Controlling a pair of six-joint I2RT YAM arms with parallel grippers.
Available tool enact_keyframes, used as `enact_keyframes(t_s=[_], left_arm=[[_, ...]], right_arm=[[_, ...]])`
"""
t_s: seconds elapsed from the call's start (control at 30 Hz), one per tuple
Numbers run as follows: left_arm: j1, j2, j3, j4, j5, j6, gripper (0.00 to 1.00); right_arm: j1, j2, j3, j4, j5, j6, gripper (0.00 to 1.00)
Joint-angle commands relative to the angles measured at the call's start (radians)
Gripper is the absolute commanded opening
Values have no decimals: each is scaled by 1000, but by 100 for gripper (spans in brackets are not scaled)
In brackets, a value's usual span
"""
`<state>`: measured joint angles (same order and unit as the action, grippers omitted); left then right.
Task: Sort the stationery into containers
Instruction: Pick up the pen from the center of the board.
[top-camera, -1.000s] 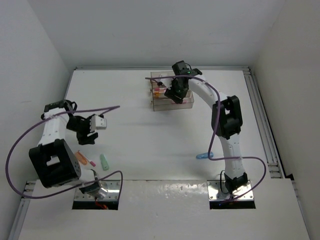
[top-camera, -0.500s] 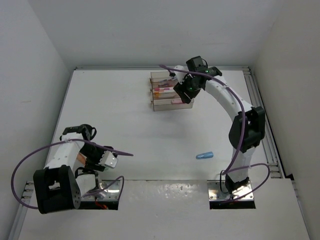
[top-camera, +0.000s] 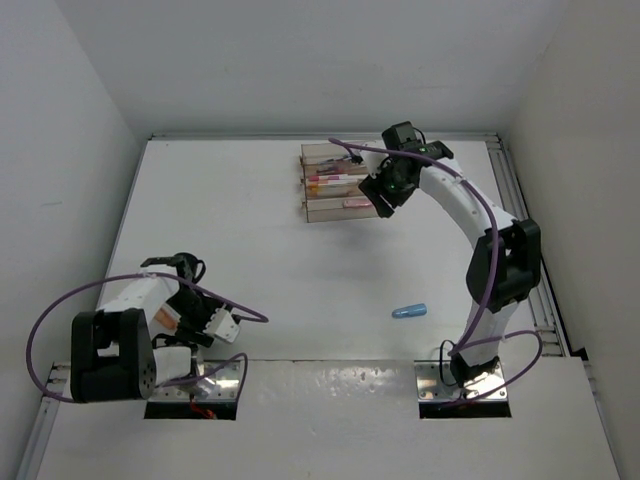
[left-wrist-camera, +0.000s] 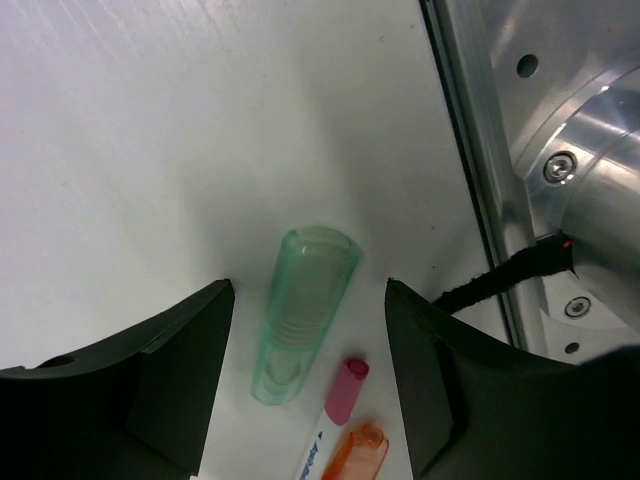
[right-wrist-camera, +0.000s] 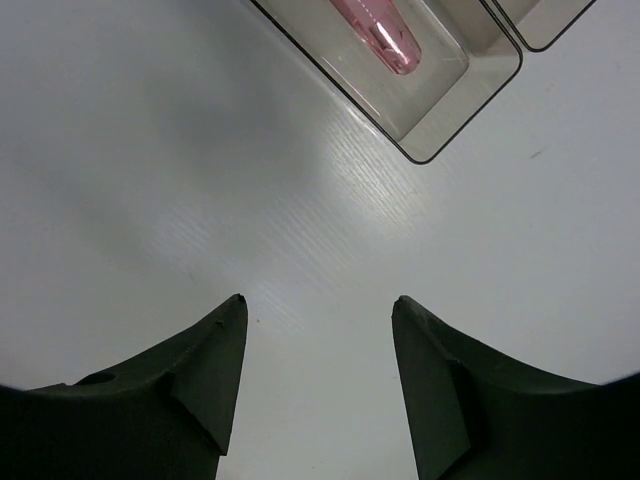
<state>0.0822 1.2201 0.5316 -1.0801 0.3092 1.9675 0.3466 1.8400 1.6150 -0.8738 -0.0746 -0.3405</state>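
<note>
A stubby green piece (left-wrist-camera: 300, 315) lies on the table between the fingers of my left gripper (left-wrist-camera: 309, 284), which is open and low over it without touching. Beside it lie a white pen with a pink cap (left-wrist-camera: 346, 390) and an orange cap (left-wrist-camera: 358, 455). The containers (top-camera: 340, 186) stand at the far middle, holding pens with pink and orange caps (top-camera: 330, 181) and a pink piece (right-wrist-camera: 375, 30). My right gripper (right-wrist-camera: 319, 299) hovers open and empty over bare table just right of the nearest tray (right-wrist-camera: 440, 120). A blue piece (top-camera: 409, 311) lies alone near the right arm's base.
The left arm's metal base plate (left-wrist-camera: 560, 150) and a black cable (left-wrist-camera: 500, 280) sit close to the right of the green piece. Purple cables (top-camera: 60, 310) loop round both arms. White walls enclose the table on three sides.
The left arm has swung back and down to the near-left corner, over the green piece. The right gripper has moved right, off the containers to their right end.
</note>
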Motion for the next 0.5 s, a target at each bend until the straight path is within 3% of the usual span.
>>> enact_keyframes(t_s=[0.0, 0.1, 0.4, 0.47], left_arm=[[-24, 9, -21, 65, 16, 430, 68], [-45, 27, -31, 107, 18, 413, 67], [-71, 122, 65, 143, 67, 266, 14], [-100, 169, 155, 140, 111, 188, 11]], right_arm=[[-3, -59, -4, 2, 24, -3, 59], [-4, -59, -6, 2, 27, -6, 59], [-35, -70, -29, -4, 24, 3, 54], [-60, -94, -52, -5, 13, 29, 54]])
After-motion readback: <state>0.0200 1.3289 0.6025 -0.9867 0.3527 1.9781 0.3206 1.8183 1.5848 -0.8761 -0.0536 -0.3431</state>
